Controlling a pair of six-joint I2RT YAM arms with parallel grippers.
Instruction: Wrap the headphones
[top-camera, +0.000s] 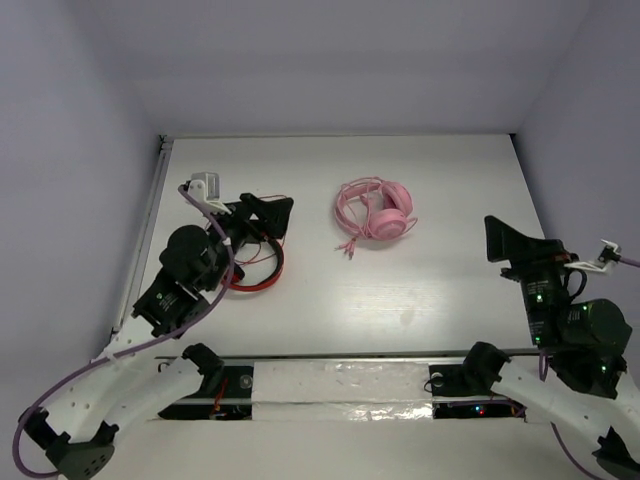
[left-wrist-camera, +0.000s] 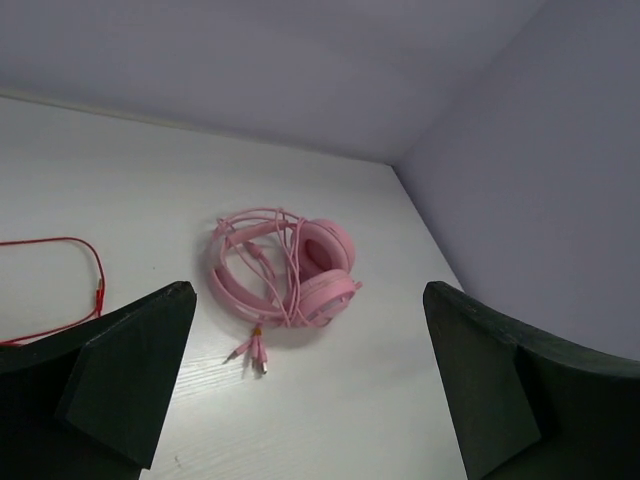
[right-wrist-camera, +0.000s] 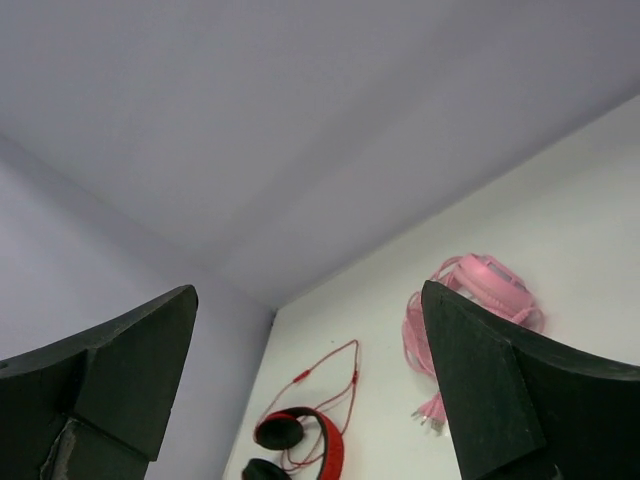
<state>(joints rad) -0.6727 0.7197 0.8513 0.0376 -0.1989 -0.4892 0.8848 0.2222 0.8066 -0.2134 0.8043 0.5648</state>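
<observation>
Headphones (top-camera: 375, 212) in pale pink lie on the white table (top-camera: 440, 300), a little back of the middle and to the right of centre, with no hand touching them. Their two round padded cups sit close together on the right side of the bundle, and the wide padded headband arcs away to the left. The pink cable (left-wrist-camera: 262, 262) is gathered in loose loops over the band and cups, and its end trails toward the near edge, where it splits into small plugs (left-wrist-camera: 255, 355).

The left hand (top-camera: 272, 213) hangs over the left part of the table, its fingers spread wide with nothing between them. In the left wrist view the pink bundle shows through the gap, well ahead of the fingertips. Below this hand lies a second pair of headphones (top-camera: 262, 268) – red and black, with a thin red cable (left-wrist-camera: 80, 260) running out beside them – well apart from the pink pair.

The right hand (top-camera: 510, 240) is at the right edge of the table, near the front. It too is wide open and empty, and stands well clear of the pink headphones.
</observation>
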